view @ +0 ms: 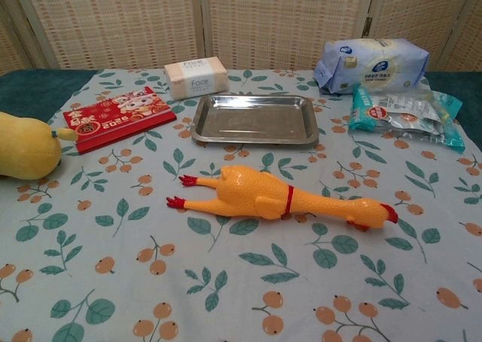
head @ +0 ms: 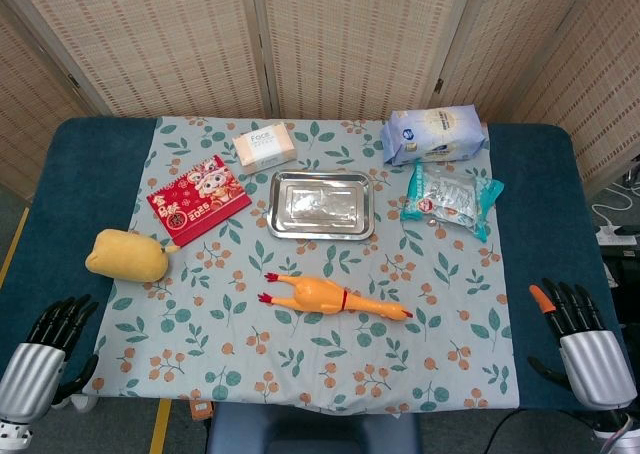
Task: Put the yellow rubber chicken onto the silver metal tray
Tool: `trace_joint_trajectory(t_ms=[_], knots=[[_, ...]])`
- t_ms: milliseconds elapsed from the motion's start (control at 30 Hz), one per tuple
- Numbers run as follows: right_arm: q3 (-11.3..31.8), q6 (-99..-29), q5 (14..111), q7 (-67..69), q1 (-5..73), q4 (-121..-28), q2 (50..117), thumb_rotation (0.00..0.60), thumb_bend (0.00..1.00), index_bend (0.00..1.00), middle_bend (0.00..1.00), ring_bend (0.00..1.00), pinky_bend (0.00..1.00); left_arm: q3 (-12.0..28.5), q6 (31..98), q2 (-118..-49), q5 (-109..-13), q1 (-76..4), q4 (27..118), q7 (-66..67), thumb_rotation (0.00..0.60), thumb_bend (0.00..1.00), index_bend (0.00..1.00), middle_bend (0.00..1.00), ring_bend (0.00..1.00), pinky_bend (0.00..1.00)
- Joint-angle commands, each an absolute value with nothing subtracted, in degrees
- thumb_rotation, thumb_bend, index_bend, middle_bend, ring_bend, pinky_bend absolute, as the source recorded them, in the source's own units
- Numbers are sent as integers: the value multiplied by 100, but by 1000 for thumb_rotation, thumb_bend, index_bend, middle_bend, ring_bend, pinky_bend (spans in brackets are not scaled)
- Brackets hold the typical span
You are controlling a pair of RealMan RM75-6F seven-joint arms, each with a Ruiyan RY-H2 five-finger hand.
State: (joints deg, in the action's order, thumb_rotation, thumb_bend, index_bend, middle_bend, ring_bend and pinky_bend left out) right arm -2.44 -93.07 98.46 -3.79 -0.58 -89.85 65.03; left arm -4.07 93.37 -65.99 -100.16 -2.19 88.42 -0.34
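- Chicken (head: 335, 297) lay flat just before tray (head: 321, 205), untouched
- Both hands, left (head: 50, 349) and right (head: 580, 334), rested at table's near corners, fingers apart, holding nothing; we judged no reach begun

Chicken (head: 335, 298) lying on leaf-print cloth (head: 250, 349), just in front of tray (head: 321, 205), apart from it. Left hand (head: 45, 349) at near left tabletop (head: 60, 194) corner, right hand (head: 583, 334) at near right; both empty, fingers (head: 68, 316) extended.
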Motion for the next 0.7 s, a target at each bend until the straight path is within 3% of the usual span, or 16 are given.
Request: trace_joint_trajectory(t_ms=[33,233,400,500,567,700], knots=[[-239,-9281,9837,-393,-50,-8981,6515,600,17,0,0,0,0,-407,9320,-6602,-10009,-222,8852,-19,600,413,0,0,0,80],[-235,-9101,9840,-533,28,-9077,6606,600,18,0,0,0,0,-406,9356,-6596,-10039,-212,8849,-43,600,413,0,0,0,80],[-102,-8353,9779,-879,500,-9737,6554,600,19,0,0,0,8,-381,9296,-6576,-9975,-244,8845,-175,600,412,0,0,0,81],[143,-7744,9428,-1525,864,-10292,6621,600,27,3,0,0,92,-398,9255,-6559,-9979,-257,8854,-207,600,413,0,0,0,81],[311,-7394,9133,-2115,1086,-10639,6817,600,40,62,20,16,189,-415,9239,-6552,-9995,-261,8854,-227,600,413,0,0,0,81],[610,-6903,8364,-3373,1474,-11087,7496,600,59,227,130,96,291,-446,9170,-6528,-10007,-286,8861,-283,600,413,0,0,0,81]])
